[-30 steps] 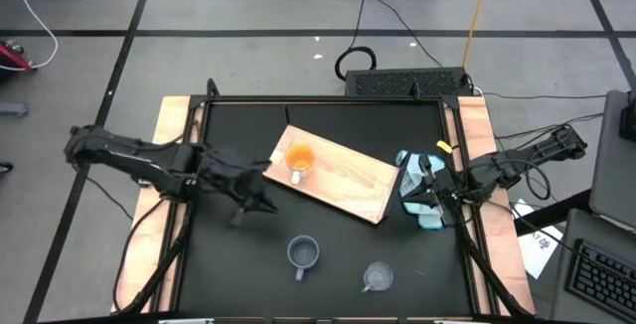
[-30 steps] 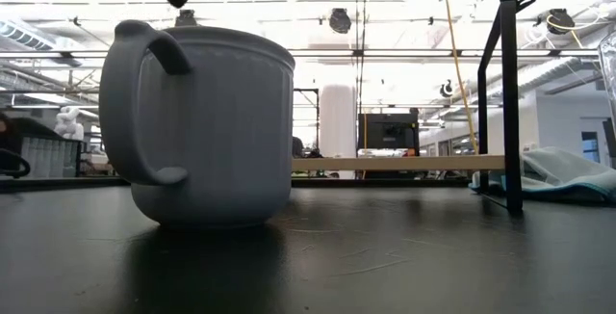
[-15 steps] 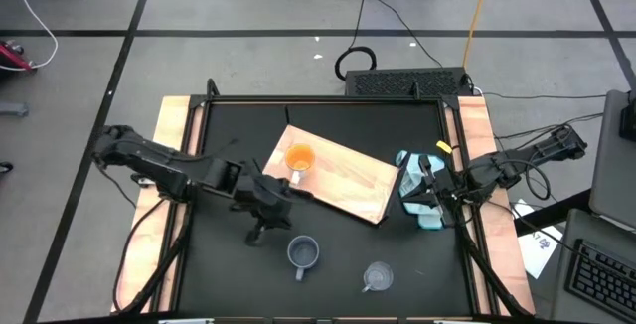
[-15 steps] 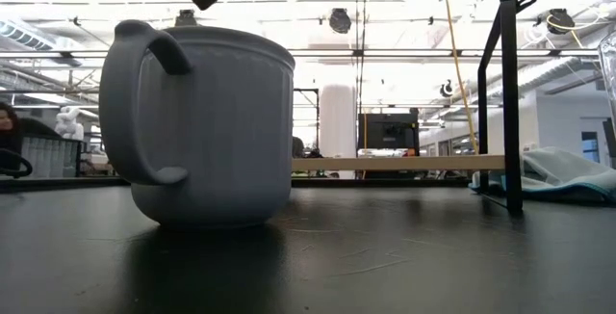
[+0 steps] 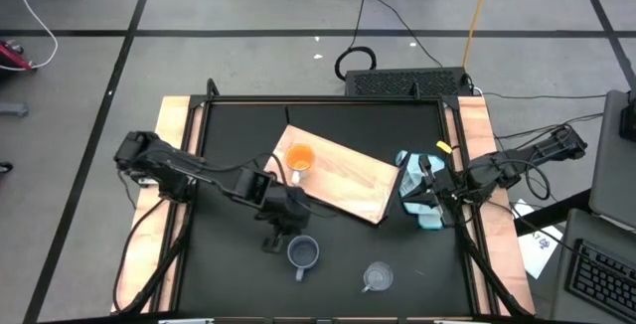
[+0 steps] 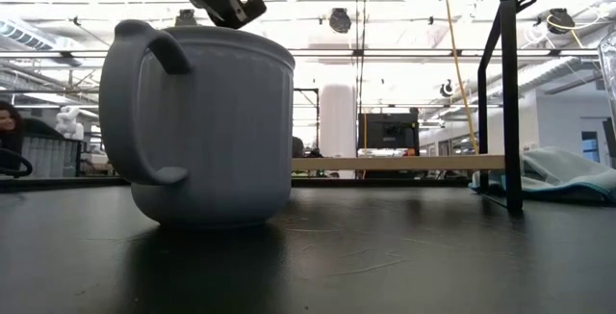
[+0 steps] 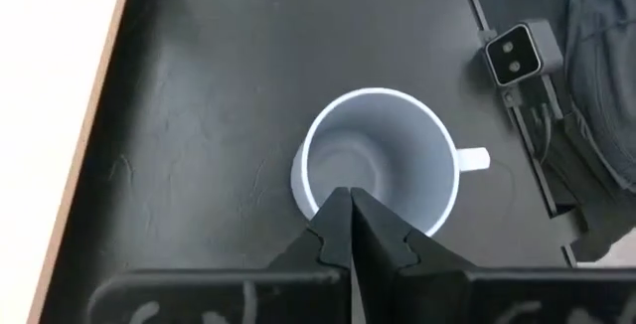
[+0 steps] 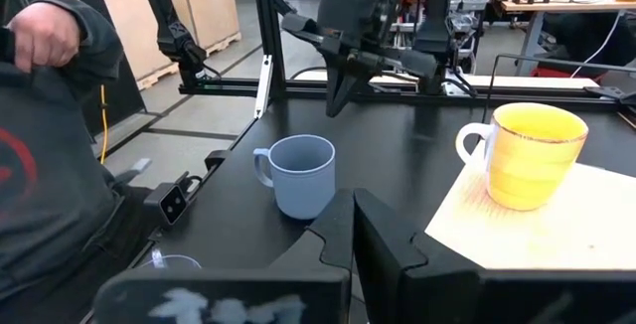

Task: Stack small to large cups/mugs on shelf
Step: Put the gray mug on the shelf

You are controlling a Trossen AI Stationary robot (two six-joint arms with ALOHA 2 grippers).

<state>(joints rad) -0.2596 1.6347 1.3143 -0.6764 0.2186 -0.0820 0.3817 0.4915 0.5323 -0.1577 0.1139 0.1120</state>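
1. Your left gripper (image 5: 281,227) has travelled from beside the board's near-left edge to a spot just beside the grey-blue mug (image 5: 302,253), on its left-rear side; a second ago it was well apart from it.
2. From the low camera, that gripper (image 6: 231,1) now dips in just above the mug's (image 6: 207,126) rim, where earlier only its tip showed higher up.
3. You can see in the left wrist view that its fingers (image 7: 350,227) are pressed together, their tip over the near rim of the mug (image 7: 376,165), which stands upright on the black tabletop (image 5: 229,264) with its handle pointing toward the table's front edge.
4. Your right gripper (image 5: 425,193) has not moved; it rests at the table's right edge over the light blue cloth (image 5: 412,180), fingers closed and holding nothing.
5. Nothing else has shifted: the orange mug (image 5: 298,159) stays upright on the left end of the shelf (image 5: 348,180), and the clear glass cup (image 5: 377,277) stays on the tabletop near the front, to the right of the grey-blue mug.
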